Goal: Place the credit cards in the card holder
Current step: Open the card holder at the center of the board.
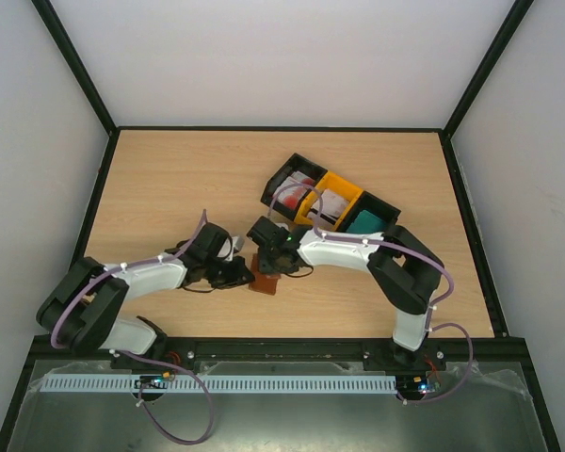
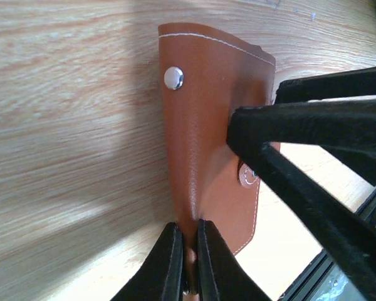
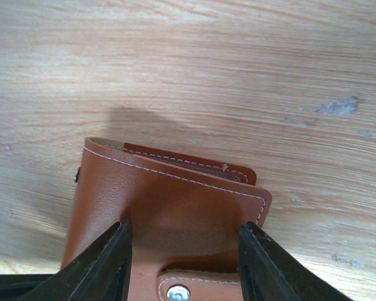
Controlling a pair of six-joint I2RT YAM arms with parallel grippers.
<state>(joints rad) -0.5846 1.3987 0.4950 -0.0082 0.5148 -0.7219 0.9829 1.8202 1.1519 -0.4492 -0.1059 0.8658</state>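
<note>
The left tool (image 2: 188, 254) pinches one edge of the card holder (image 2: 207, 138), which lies in the middle of the tabletop (image 2: 69, 157). The right tool (image 3: 185, 266) stands spread over its face. Farther, the credit cards (image 1: 331, 201) sit in a bin tray (image 1: 281, 177); beyond it, bare wood reaches the far edge.

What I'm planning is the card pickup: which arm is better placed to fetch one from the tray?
Right. The right gripper is open over the card holder, nearest the tray; the left gripper is shut on the holder's edge, probably steadying it.
</note>
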